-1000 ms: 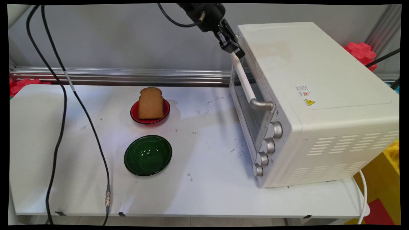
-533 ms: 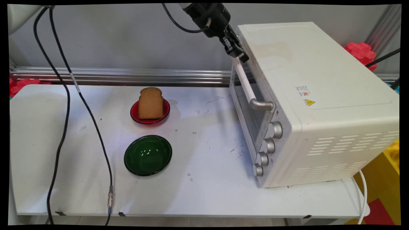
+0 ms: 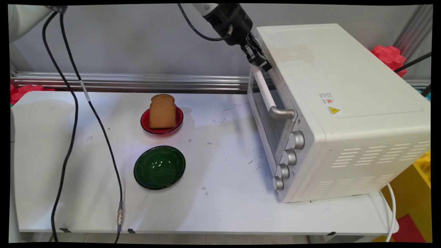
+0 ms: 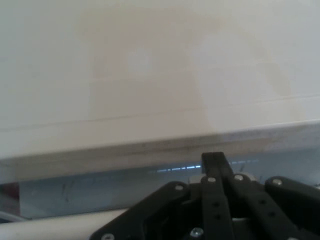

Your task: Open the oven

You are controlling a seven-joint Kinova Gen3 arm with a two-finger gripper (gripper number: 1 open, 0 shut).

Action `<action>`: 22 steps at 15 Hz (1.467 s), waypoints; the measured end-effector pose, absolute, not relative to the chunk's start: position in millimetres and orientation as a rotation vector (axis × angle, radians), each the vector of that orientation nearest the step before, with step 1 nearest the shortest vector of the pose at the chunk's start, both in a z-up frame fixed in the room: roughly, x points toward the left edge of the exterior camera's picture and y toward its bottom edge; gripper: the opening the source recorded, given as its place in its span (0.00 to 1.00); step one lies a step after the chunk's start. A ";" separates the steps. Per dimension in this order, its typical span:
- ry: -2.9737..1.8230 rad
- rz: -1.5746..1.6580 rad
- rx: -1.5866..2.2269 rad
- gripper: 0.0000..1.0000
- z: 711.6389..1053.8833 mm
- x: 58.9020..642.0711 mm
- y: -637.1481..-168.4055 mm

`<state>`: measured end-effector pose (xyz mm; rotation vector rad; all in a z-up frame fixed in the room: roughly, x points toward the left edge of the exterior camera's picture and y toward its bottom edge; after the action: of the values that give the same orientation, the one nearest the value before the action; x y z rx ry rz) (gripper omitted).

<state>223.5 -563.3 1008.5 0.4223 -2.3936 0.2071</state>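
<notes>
A black pincer [image 3: 260, 62] sits at the top centre of the frame, against the upper end of the white handle [image 3: 265, 90] on the door of a white toaster oven [image 3: 330, 110]; it is pressed together. The oven fills the right half of a white, scuffed worktop [image 3: 220, 193]. Left of centre, a slice of brown bread [image 3: 162, 111] stands in a red bowl [image 3: 162, 130], with a green bowl [image 3: 159, 167] just below it. Black cables [image 3: 69, 131] hang at the left. A grey wall [image 3: 120, 38] and a metal rail [image 3: 131, 82] lie behind
</notes>
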 end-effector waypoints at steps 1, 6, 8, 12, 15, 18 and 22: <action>-2.394 0.206 0.426 0.00 1006.4 223.2 -563.7; -2.402 0.206 0.437 0.00 996.8 225.9 -565.2; -2.407 0.206 0.441 0.00 992.5 228.7 -564.5; -2.424 0.202 0.447 0.00 985.9 238.2 -560.7; -2.444 0.199 0.454 0.00 982.2 250.8 -556.2; -2.469 0.193 0.459 0.00 978.6 265.1 -551.4; -2.493 0.181 0.471 0.00 971.5 286.3 -542.4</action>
<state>286.3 -542.4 971.5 0.4714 -2.4927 0.1813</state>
